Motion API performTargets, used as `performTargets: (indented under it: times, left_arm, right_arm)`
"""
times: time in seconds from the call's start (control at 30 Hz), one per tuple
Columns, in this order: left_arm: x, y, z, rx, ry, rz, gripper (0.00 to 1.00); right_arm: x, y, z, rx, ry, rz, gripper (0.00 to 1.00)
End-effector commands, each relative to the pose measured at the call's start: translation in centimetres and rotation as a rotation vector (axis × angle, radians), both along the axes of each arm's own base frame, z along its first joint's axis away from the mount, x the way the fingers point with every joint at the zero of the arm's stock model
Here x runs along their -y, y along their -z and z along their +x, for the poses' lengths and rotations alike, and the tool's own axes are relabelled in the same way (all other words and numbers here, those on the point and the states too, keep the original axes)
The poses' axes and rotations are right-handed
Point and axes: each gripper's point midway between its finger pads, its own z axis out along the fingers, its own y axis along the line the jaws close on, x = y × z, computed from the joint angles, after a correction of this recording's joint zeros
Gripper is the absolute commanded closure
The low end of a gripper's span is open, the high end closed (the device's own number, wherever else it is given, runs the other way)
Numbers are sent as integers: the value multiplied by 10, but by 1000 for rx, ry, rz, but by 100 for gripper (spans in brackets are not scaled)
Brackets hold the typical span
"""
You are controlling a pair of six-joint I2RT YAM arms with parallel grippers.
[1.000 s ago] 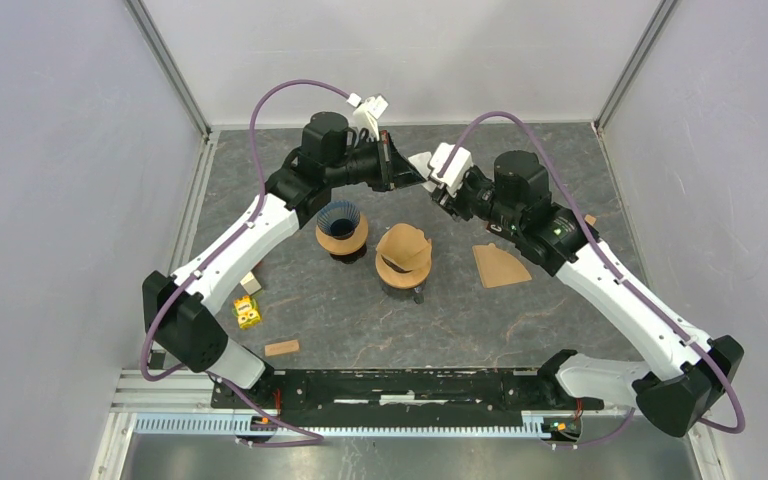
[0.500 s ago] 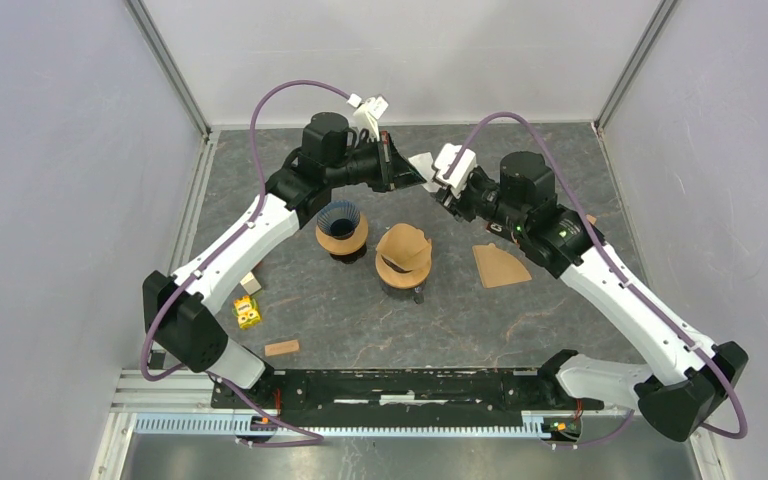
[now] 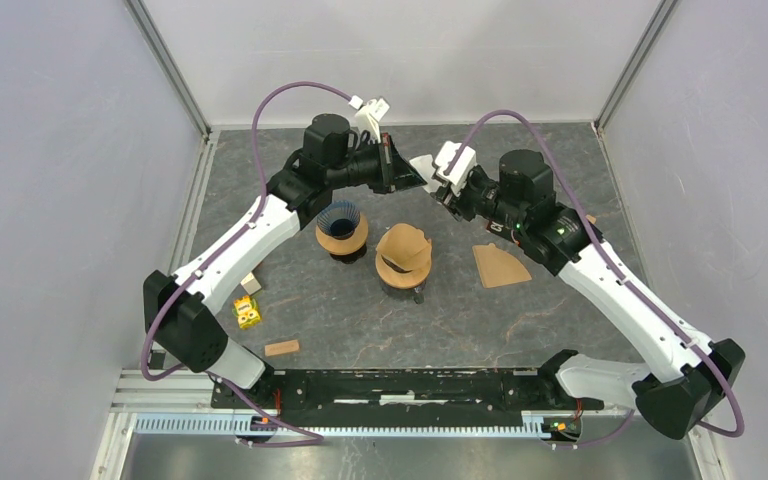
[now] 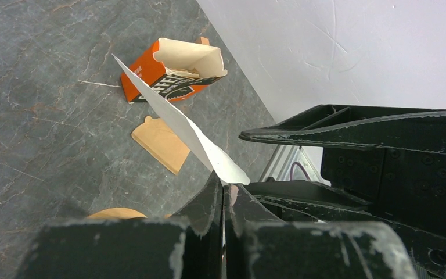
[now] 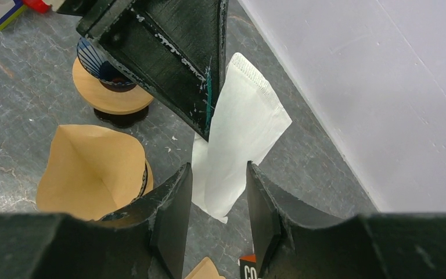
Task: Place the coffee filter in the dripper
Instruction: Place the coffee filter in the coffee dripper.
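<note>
My left gripper (image 3: 412,177) is shut on a white paper coffee filter (image 3: 422,162) and holds it in the air above the back of the table. In the left wrist view the filter (image 4: 174,119) sticks out from the closed fingertips of the left gripper (image 4: 225,187). My right gripper (image 3: 437,188) is open, and its fingers (image 5: 173,212) stand either side of the filter's (image 5: 241,136) lower end without touching it. An empty blue ribbed dripper (image 3: 340,220) stands on a wooden base. A second dripper (image 3: 403,255) holds a brown filter.
A flat brown filter (image 3: 500,266) lies on the table to the right. An open orange filter box (image 4: 171,72) lies on the right under the right arm. A yellow carton (image 3: 247,313) and small wooden blocks (image 3: 281,348) lie front left.
The right gripper has narrowed its opening slightly around the white filter. The left arm holds almost still.
</note>
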Motion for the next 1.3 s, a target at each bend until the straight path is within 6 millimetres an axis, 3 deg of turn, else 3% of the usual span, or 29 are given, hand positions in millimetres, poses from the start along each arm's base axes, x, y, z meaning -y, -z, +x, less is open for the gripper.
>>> performTargets:
  times: [0.0,0.87,1.27]
  left_arm:
    - [1,-24,-9,85,36,-44,98]
    - [1,-22,-11,94,41,-39,98]
    - [3,-24,-17,80,59,-62,98]
  right_arm:
    - [-3,-11,6,23,9,34,55]
    - [2,-24,2,35,0,65,56]
    - [10,-12,15,35,71,36,58]
